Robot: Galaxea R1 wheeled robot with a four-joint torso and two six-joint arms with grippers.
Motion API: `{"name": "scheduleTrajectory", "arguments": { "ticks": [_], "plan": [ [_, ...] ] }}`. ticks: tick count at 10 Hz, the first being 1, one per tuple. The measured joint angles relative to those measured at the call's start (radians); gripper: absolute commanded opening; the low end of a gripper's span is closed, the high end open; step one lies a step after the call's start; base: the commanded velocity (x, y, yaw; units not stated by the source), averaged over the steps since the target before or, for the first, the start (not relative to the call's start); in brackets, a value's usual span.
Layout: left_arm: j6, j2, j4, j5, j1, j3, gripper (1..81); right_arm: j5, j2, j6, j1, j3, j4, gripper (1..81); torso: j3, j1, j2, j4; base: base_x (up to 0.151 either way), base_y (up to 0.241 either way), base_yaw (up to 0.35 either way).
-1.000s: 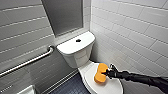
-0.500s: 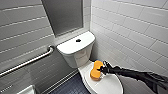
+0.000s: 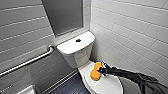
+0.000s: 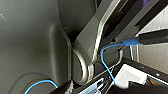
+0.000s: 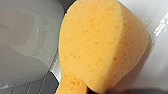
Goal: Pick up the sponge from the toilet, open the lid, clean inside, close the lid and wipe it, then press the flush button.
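In the head view the right pincer (image 3: 101, 70), closed on the sponge (image 3: 95, 71), had brought it slightly nearer the tank (image 3: 72, 51) than a second earlier, so the pickup looked done, while the lid (image 3: 107, 86) in front of the tank lay shut, hiding the bowl's contents. The left wrist view showed a blue cable (image 4: 106, 58); the right wrist view, the sponge (image 5: 95, 47) tilted over the lid (image 5: 156, 65).

White tiled walls (image 3: 130, 25), a metal grab bar (image 3: 30, 62), dark tiled floor (image 3: 72, 87).
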Motion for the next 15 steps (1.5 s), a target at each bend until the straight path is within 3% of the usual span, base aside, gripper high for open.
{"name": "scheduleTrajectory", "arguments": {
  "ticks": [2,5,10,15],
  "plan": [
    [0.000,0.000,0.000,-0.001,0.001,0.000,81.1,0.042,0.004,0.006,-0.046,-0.021,0.026,1.0,0.000,0.000,0.000,0.000,0.000,0.000,0.000],
    [0.001,0.000,0.000,0.000,0.002,0.001,81.1,0.057,-0.086,0.007,-0.074,0.088,0.047,1.0,0.000,0.000,0.000,0.000,0.000,0.000,0.000],
    [0.002,0.000,0.000,0.000,0.002,0.006,81.1,0.119,-0.368,0.007,-0.172,0.471,0.054,1.0,0.000,0.000,0.000,0.000,0.000,0.000,0.000],
    [0.003,0.000,0.000,-0.004,0.002,0.010,81.1,0.279,-0.646,0.007,-0.334,0.779,0.060,1.0,0.000,0.000,0.000,0.000,0.000,0.000,0.000]
  ]
}}
